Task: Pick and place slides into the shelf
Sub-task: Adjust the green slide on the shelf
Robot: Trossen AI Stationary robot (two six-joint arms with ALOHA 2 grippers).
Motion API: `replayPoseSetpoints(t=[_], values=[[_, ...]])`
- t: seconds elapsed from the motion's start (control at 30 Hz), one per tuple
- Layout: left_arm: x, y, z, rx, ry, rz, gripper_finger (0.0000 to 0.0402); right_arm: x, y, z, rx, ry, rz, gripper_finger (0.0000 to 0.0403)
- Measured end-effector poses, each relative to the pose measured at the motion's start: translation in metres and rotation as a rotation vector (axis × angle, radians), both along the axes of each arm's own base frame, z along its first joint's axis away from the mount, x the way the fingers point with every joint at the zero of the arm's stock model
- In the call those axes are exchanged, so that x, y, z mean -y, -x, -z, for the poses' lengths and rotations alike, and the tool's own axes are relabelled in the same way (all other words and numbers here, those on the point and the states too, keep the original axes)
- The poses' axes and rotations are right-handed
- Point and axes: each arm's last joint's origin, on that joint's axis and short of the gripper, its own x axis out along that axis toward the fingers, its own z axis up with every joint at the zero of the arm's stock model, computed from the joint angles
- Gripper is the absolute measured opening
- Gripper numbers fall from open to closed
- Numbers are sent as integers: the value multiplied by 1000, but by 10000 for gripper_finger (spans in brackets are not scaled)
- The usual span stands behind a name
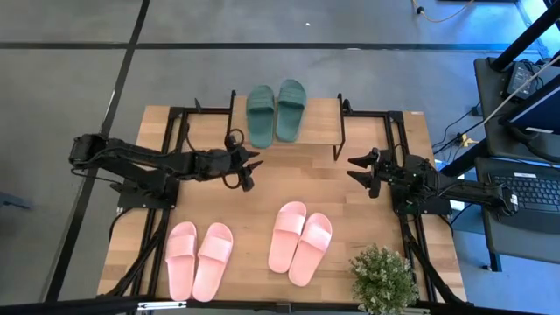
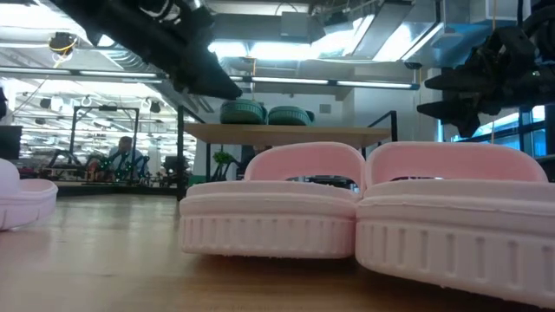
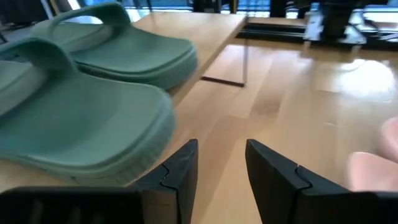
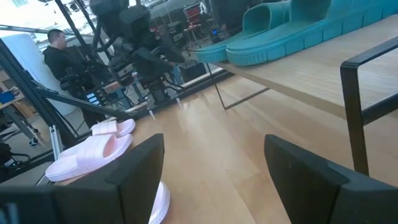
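High view: dark green pair (image 1: 276, 112) sits side by side on the shelf (image 1: 319, 122); two pink pairs (image 1: 199, 259) (image 1: 299, 241) lie on the table (image 1: 350, 201). Left gripper (image 1: 249, 168) hovers just in front of the shelf, right gripper (image 1: 359, 171) near its right legs. Left wrist view: fingers (image 3: 180, 174) parted, empty, beside the green slides. Right wrist view: fingers (image 4: 140, 168) spread wide, empty.
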Motion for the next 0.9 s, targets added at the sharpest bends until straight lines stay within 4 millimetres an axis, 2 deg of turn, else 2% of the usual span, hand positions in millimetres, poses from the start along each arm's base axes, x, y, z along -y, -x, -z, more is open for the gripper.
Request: replayPoseSetpoints(t=[0.37, 0.67, 0.9], values=[[-26, -10, 16, -27, 19, -53, 126, 0, 0, 0, -6, 21, 0, 277], [-35, -11, 14, 0, -8, -51, 126, 0, 0, 0, -7, 23, 0, 277], [-32, -12, 14, 5, 9, -5, 126, 0, 0, 1, -10, 22, -1, 277]])
